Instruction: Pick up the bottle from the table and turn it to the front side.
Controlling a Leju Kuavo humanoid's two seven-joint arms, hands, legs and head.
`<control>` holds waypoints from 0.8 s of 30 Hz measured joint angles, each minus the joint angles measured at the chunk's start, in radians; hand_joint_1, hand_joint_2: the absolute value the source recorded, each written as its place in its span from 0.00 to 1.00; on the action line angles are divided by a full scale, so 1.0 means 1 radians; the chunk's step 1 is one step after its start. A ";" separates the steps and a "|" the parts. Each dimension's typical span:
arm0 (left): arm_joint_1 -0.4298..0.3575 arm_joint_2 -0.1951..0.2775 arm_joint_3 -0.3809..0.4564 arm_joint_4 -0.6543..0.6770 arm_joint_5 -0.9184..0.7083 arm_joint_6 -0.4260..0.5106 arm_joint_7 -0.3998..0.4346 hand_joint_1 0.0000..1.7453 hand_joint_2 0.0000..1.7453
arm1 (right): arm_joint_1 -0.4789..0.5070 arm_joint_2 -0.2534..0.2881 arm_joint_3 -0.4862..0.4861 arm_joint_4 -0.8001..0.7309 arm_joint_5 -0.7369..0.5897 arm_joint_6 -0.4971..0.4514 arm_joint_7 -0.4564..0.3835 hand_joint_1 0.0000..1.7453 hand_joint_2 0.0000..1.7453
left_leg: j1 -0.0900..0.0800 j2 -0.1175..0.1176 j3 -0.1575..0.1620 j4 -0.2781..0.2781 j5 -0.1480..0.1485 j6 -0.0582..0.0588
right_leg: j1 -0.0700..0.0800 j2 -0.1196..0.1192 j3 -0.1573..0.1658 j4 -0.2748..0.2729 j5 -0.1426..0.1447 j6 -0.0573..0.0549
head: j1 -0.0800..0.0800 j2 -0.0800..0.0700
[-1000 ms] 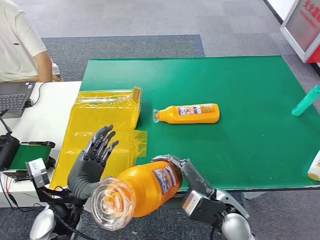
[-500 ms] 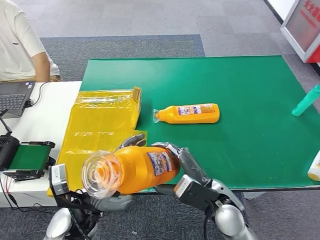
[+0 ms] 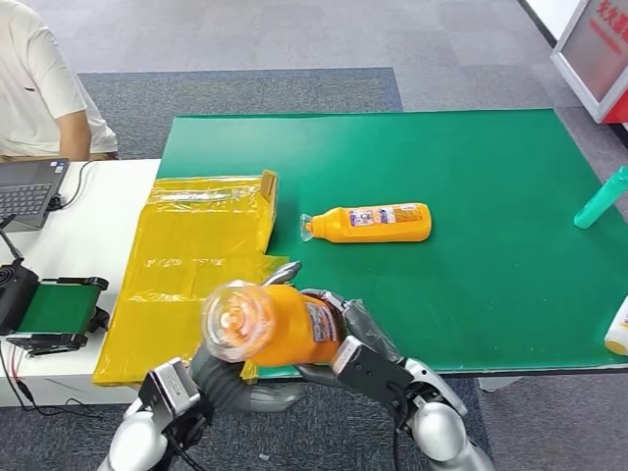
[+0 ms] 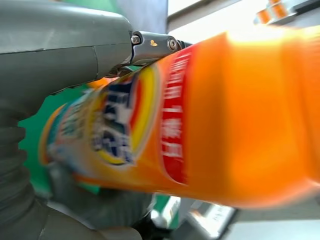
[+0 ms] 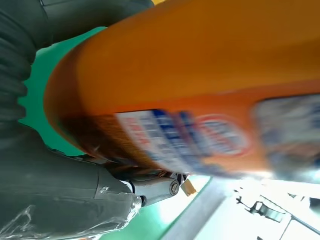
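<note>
An orange bottle (image 3: 278, 326) with a clear cap hangs in the air over the near edge of the green mat (image 3: 481, 177), cap end pointing toward me and to the left. My right hand (image 3: 354, 332) grips its base end. From below, my left hand (image 3: 221, 379) is open around the bottle near the neck. The left wrist view has the bottle (image 4: 211, 115) blurred, its colourful label facing the camera, with the left hand (image 4: 56, 50) open around it. In the right wrist view the bottle (image 5: 188, 60) lies in the right hand (image 5: 56, 195). A second orange bottle (image 3: 370, 223) lies on the mat.
A yellow plastic bag (image 3: 192, 255) lies across the mat's left edge and the white table (image 3: 96, 226). A teal bottle (image 3: 601, 198) and a white bottle (image 3: 618, 332) sit at the mat's right edge. A person (image 3: 37, 78) sits behind a laptop (image 3: 29, 191) at far left.
My left hand, open and raised beside the bottle a second ago, has come in under it, still open. The bottle has shifted slightly away from me, its cap turning more toward me.
</note>
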 joint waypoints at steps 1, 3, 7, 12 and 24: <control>-0.009 -0.010 -0.005 -0.005 -0.030 0.004 -0.001 0.00 1.00 | 0.001 0.003 0.000 0.010 0.004 0.001 0.003 1.00 1.00 | 0.000 0.000 0.000 0.000 0.000 0.000 | 0.000 0.000 0.000 0.000 0.000 0.000 | 0.000 0.000; -0.024 -0.029 -0.014 -0.012 -0.066 0.004 0.003 0.00 1.00 | 0.001 0.008 0.000 0.030 0.013 0.003 0.006 1.00 1.00 | 0.000 0.000 0.000 0.000 0.000 0.000 | 0.000 0.000 0.000 0.000 0.000 0.000 | 0.000 0.000; -0.035 -0.049 -0.020 -0.014 -0.089 0.001 0.003 0.00 1.00 | -0.002 0.017 0.000 0.062 0.017 0.004 0.004 1.00 1.00 | 0.000 0.000 0.000 0.000 0.000 0.000 | 0.000 0.000 0.000 0.000 0.000 0.000 | 0.000 0.000; -0.036 -0.057 -0.019 -0.014 -0.095 0.003 -0.003 0.25 1.00 | -0.008 0.029 0.001 0.099 0.017 0.004 -0.005 1.00 1.00 | 0.000 0.000 0.000 0.000 0.000 0.000 | 0.000 0.000 0.000 0.000 0.000 0.000 | 0.000 0.000; -0.040 -0.068 -0.016 -0.014 -0.093 0.003 0.012 1.00 1.00 | -0.002 0.031 -0.004 0.130 0.036 -0.014 -0.003 1.00 1.00 | 0.000 0.000 0.000 0.000 0.000 0.000 | 0.000 0.000 0.000 0.000 0.000 0.000 | 0.000 0.000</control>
